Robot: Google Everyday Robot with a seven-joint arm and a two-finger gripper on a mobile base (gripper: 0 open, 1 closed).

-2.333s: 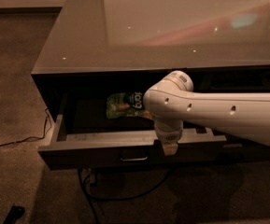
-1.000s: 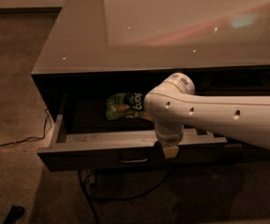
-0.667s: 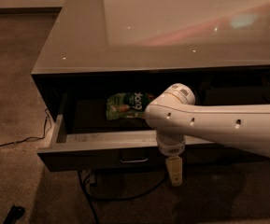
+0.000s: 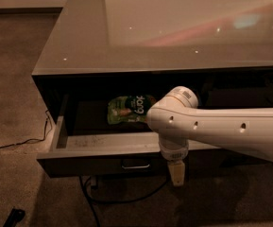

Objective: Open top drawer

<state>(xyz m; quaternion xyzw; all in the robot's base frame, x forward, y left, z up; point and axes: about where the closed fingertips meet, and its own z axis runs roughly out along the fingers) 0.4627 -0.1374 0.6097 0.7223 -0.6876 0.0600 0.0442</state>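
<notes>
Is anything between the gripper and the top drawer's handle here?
No. In the camera view the gripper hangs just right of the handle of the top drawer; only bare drawer front separates them.

We are noting glossy grey tabletop [image 4: 174, 27], reflecting small light spots and pinkish streak. Green snack pouch [image 4: 128, 109] lying flat just below tabletop's front edge, white lettering showing. Brown carpet [image 4: 13, 79] spreading left of and below tabletop. Black cable [image 4: 20, 142] trailing across carpet off tabletop's left corner. More cable [image 4: 122, 201] looping below front edge. Small dark object [image 4: 14, 216] lying on carpet, well below-left of tabletop. Gripper [image 4: 176, 174] hanging, pointing down, below tabletop's front edge.
</notes>
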